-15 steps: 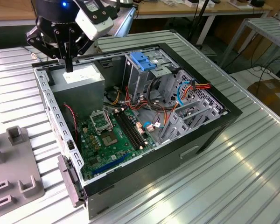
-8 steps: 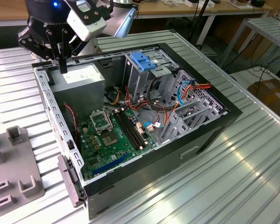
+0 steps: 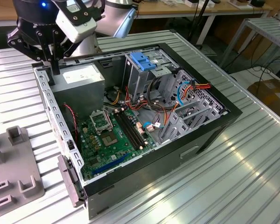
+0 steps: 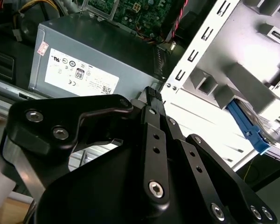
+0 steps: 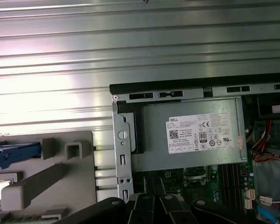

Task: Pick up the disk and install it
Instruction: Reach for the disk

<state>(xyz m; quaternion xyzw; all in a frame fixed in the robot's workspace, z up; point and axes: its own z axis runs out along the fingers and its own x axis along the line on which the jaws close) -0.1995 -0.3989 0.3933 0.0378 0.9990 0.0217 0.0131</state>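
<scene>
Holding the disk, grey fixture sits beside computer case.

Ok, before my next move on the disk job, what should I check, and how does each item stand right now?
1. Disk located: ok, the disk with its blue rail sits in the grey fixture beside the case.
2. Gripper at the disk: not ok, the gripper is over the case corner by the power supply.
3. Case open: ok, the interior is exposed.
4. Drive cage slot free: cannot tell, its inside is hidden.
5. Cables clear of the cage: not ok, they lie right beside it.
</scene>
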